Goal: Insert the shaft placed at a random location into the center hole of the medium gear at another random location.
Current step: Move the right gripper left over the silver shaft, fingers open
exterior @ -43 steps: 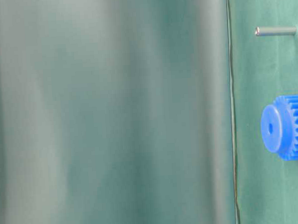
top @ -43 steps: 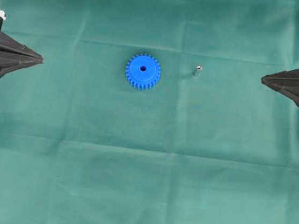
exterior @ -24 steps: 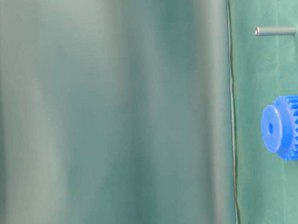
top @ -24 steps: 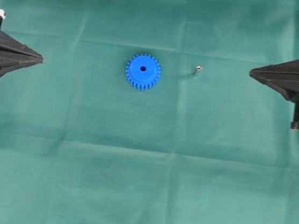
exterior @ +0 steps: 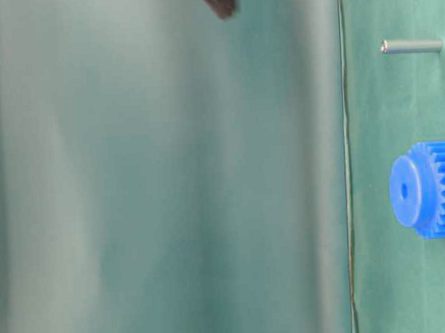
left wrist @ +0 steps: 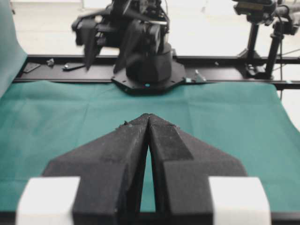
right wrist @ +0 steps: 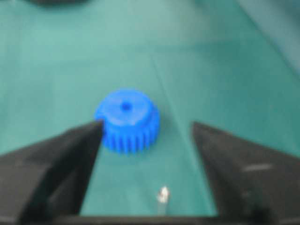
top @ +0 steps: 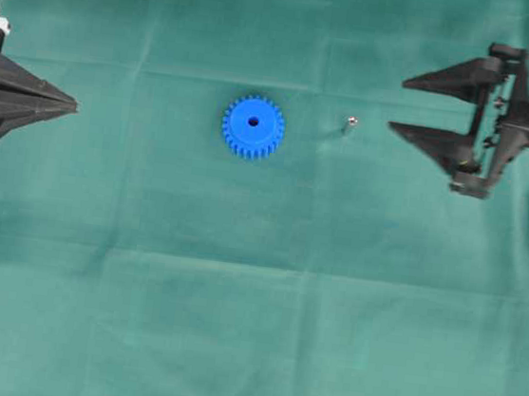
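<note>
Item, approach: we are now spreading our empty right gripper (top: 396,105) wide beside the shaft (top: 349,125), standing right of the gear (top: 253,126); left gripper (top: 70,101) staying shut.

Bright blue medium gear (top: 252,127), silver-grey shaft (top: 349,125), plain green cloth (top: 253,302), black fingers (top: 438,141).
</note>
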Controlling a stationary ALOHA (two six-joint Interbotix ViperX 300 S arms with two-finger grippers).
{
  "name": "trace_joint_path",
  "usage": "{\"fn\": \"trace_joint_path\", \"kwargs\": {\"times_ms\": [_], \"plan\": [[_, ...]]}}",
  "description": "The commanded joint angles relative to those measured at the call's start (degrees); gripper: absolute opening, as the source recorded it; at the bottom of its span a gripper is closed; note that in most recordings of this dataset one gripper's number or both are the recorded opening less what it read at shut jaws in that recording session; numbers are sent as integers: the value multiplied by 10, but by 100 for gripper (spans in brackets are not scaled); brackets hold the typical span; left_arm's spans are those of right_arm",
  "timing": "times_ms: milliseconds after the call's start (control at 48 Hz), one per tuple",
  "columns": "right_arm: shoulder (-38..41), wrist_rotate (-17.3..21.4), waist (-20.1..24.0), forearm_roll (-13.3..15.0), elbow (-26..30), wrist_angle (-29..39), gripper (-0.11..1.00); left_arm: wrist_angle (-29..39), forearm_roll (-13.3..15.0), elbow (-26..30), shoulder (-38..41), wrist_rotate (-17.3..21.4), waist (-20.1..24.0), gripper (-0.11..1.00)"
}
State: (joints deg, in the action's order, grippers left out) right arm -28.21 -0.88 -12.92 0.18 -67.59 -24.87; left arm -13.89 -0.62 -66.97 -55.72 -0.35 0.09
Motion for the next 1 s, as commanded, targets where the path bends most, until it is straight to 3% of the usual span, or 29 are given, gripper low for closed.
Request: {"fn": "trace_joint_path", "kwargs": {"times_ms": [0, 125, 312, 688, 979], "plan": [[48, -15, -7, 2, 6, -44, 90, -3, -1, 13, 3, -1, 2, 0], [108, -25, -15, -1, 9, -91, 83, -1, -2, 13, 3, -1, 2, 0], [183, -26, -27, -2, 11, -150, 84, -1, -1, 13, 3, -1, 1, 0], [303, -26, -37, -21, 33, -206, 84, -1, -2, 12, 4, -1, 2, 0], [333, -25, -38, -21, 46, -211, 84, 7, -1, 11, 3, -1, 2, 0]]}}
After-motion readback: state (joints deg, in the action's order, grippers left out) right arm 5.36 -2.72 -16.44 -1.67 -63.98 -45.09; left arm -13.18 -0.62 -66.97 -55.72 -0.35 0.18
